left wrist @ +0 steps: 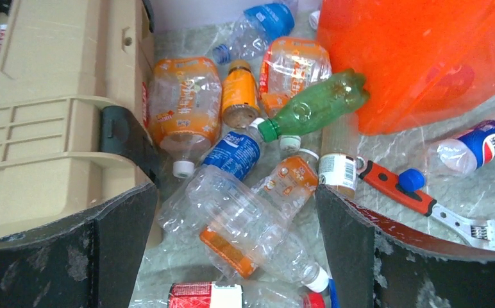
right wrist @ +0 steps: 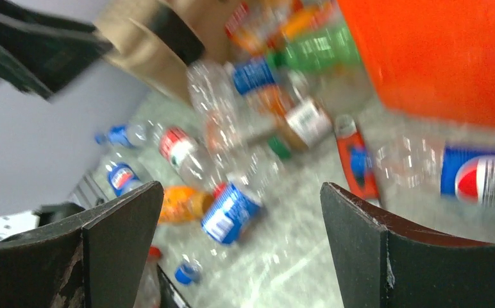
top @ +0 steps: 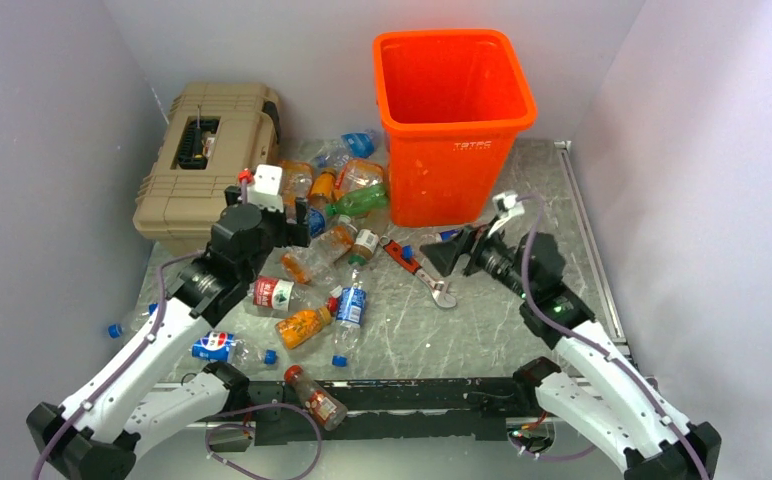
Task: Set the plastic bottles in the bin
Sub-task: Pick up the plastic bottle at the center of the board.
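Presently both of my end effectors stand wide open and hold nothing. My left end effector (left wrist: 235, 192) hangs over the densest heap of bottles (top: 332, 215), which lies packed between the toolbox (top: 202, 160) and the bin (top: 442, 180). Its fingers straddle a clear bottle (left wrist: 232, 221), crushed and lying on top of others; I judge this stance to be the lineup for a pick, since the topmost item should lift without dragging its neighbours. My right end effector (right wrist: 242, 187) hovers well above the worktop (top: 462, 330) near the bin's front. Its view is blurred, but a Pepsi bottle (right wrist: 482, 176) shows beside the bin wall, off to one side of the fingers rather than between them. A wrench (top: 422, 270) lies among the bottles and is not for collection. The bin stands upright at the far edge, mouth open, and no bottle shows inside from above. Every bottle seen lies outside the bin, so I judge the task barely begun.
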Available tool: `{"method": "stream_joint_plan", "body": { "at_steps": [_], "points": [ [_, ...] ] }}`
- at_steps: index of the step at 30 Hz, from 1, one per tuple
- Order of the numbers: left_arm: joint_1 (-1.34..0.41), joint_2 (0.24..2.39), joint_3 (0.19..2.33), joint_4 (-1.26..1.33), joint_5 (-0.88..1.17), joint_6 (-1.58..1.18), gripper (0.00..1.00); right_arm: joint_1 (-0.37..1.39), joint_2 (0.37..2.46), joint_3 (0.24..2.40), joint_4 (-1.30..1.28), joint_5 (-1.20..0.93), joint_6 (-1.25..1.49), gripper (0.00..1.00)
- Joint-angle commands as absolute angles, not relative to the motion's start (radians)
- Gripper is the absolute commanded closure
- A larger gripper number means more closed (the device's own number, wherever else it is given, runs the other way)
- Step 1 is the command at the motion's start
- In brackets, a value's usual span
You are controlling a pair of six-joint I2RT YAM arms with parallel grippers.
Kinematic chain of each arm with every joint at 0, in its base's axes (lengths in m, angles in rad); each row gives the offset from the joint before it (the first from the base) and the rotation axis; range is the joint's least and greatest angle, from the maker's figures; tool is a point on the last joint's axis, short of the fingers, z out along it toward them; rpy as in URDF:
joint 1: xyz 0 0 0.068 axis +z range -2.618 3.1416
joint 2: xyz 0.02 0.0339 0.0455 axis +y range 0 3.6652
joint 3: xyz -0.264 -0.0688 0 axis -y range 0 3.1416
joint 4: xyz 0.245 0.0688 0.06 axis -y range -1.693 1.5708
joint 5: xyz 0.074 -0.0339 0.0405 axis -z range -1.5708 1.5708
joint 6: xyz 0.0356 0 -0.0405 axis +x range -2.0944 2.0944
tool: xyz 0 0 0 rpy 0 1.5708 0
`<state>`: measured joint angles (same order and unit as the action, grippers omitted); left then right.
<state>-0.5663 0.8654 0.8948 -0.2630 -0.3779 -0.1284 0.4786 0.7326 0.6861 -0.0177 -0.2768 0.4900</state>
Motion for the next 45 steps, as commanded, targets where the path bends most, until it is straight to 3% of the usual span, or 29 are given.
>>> {"method": "stream_joint_plan", "body": {
  "at_steps": [1, 9, 17, 22, 38, 45],
  "points": [
    [-0.573, 0.968, 0.982, -0.338, -0.303, -0.145, 0.01, 0.481, 0.693, 0.524, 0.046, -0.216, 0.624, 0.03],
    [-0.626, 1.235, 1.136, -0.612, -0.059, -0.232, 0.00, 0.480, 0.639, 0.370, 0.056, -0.143, 0.653, 0.04],
    [-0.702, 1.413, 1.158, -0.675, 0.073, -0.209, 0.01, 0.481, 0.664, 0.331, 0.056, -0.175, 0.639, 0.04],
    [-0.801, 1.524, 1.184, -0.721, 0.007, -0.221, 0.01, 0.482, 0.683, 0.319, 0.069, -0.188, 0.638, 0.04],
    [-0.805, 1.705, 1.206, -0.729, -0.074, -0.317, 0.02, 0.482, 0.708, 0.358, 0.087, -0.198, 0.632, 0.04],
    [-0.808, 1.742, 1.196, -0.693, -0.037, -0.328, 0.10, 0.481, 0.703, 0.344, 0.106, -0.203, 0.642, 0.04]
  ]
}}
